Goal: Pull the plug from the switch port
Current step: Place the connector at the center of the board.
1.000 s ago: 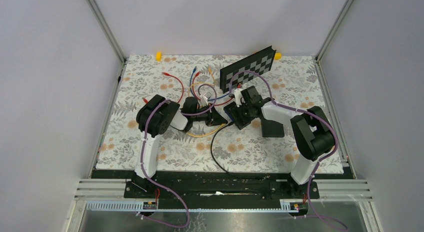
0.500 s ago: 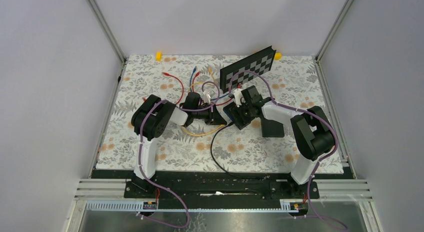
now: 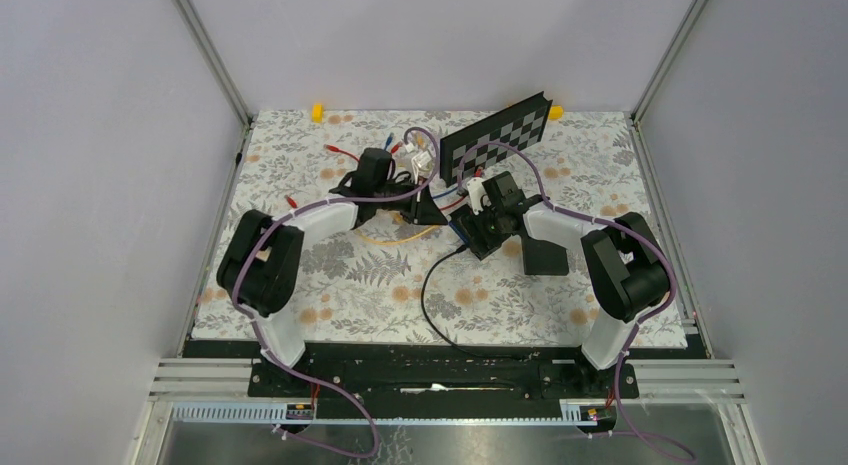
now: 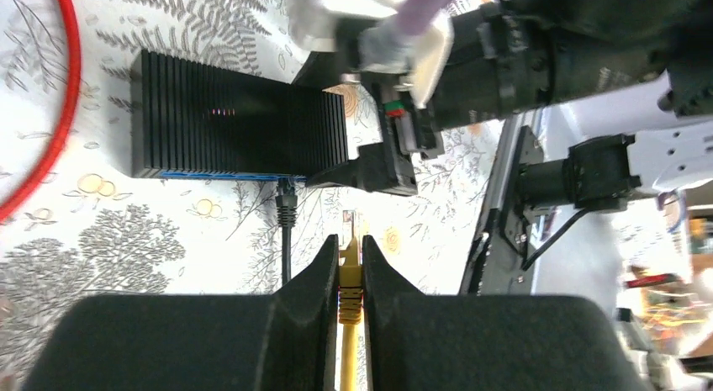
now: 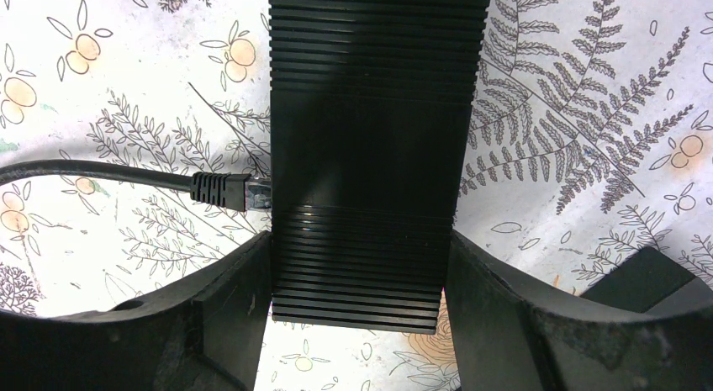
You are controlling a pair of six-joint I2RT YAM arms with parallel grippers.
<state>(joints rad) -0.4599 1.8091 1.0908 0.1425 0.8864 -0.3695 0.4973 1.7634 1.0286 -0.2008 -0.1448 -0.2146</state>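
The black ribbed switch lies on the floral mat, and my right gripper is shut on it across its width. A black plug sits in a port on its side. My left gripper is shut on a yellow plug, held clear of the switch, with a gap between the plug tip and the port side. In the top view the left gripper sits just left of the switch, and the yellow cable trails behind it.
A checkerboard panel leans behind the switch. Red and blue cables lie loose at the back of the mat. The black cable loops toward the near edge. A yellow block sits at the back left.
My left arm has lifted, and its gripper has drawn the yellow plug away from the switch. The right gripper and the switch have stayed put.
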